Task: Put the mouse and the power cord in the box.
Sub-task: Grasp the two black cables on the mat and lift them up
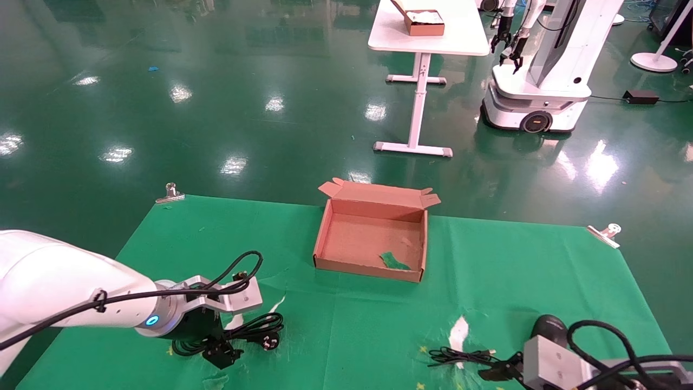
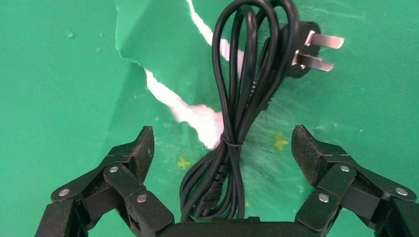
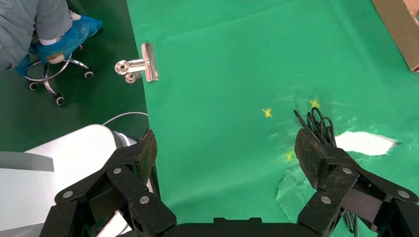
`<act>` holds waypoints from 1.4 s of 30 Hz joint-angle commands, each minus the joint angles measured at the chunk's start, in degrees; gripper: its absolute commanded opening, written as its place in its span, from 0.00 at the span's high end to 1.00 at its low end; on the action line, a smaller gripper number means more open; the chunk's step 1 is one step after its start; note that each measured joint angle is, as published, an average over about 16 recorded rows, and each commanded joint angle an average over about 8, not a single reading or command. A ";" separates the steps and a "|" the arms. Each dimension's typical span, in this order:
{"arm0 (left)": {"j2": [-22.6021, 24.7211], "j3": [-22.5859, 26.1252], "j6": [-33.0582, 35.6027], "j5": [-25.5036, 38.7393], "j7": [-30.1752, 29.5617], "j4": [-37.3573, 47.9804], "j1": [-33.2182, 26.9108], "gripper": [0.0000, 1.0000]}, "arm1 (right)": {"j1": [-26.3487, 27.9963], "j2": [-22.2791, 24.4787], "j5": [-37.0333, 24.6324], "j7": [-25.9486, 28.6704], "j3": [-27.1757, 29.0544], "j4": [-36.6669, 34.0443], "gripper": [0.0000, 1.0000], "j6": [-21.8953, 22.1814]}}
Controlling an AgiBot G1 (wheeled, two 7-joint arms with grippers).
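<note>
Left pincer, released, hangs over the bundled power cord near the surface's front-left corner, its long axis running between the fingers, plug end away; the box lies toward the rear centre.

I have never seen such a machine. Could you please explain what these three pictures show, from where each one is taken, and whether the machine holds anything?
It is a two-armed robot. The wide picture comes from a camera on its head; the other two come from cameras on its wrists, looking past the black fingers.

On the green cloth lie an open cardboard box, a coiled power cord with a pronged plug, and a black mouse with a thin cable.

The left gripper hangs open right over the power cord, fingers either side, not yet closed on it. The right gripper is open beside the mouse. Nothing is held.
</note>
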 commanded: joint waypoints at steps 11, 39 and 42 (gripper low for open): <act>0.89 0.48 -2.91 1.70 0.85 2.35 0.45 0.00 | 0.37 -0.14 -1.03 0.10 -0.34 0.10 0.00 0.03; 0.78 0.46 -3.01 1.53 1.18 2.50 0.54 0.00 | 22.58 -20.06 -31.13 -11.46 -12.64 -23.78 0.00 -2.83; 0.78 0.46 -3.01 1.53 1.18 2.50 0.54 0.00 | 23.75 -23.19 -33.12 -13.65 -13.98 -29.04 0.00 -1.87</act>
